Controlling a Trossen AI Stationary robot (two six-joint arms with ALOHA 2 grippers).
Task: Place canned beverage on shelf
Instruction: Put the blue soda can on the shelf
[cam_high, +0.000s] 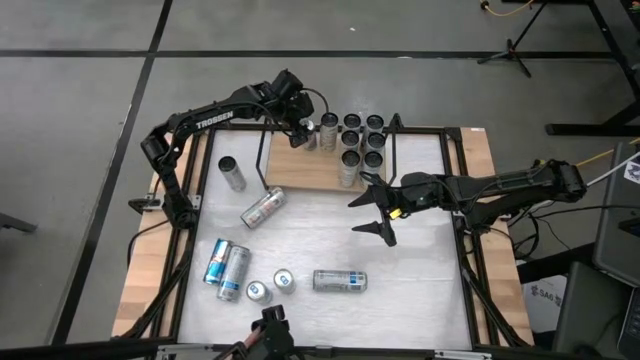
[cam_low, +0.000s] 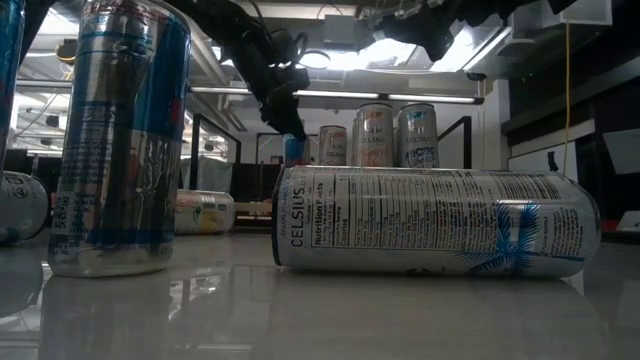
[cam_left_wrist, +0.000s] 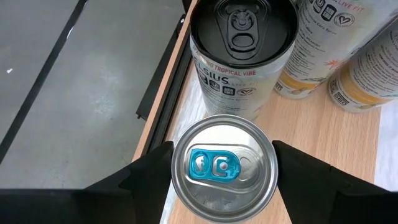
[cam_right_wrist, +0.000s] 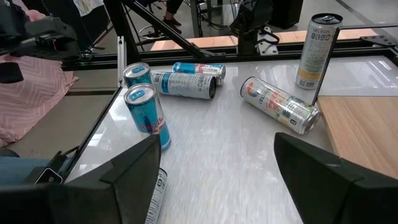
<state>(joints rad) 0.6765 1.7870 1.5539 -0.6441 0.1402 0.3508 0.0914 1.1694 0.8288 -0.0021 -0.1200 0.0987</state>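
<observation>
Left gripper at the shelf's far left corner; right gripper idle over open tabletop.

We see the left fingers spread on either side of a blue-tabbed can standing on the shelf, seemingly just clear of its wall, though we cannot tell for certain. The can sits close to the board's edge and black frame rod, just beside a black-topped can; six more cans crowd the board's right end, leaving its near part bare. The right gripper hangs with jaws apart over the white table, well apart from the loose cans lying near the front edge.
</observation>
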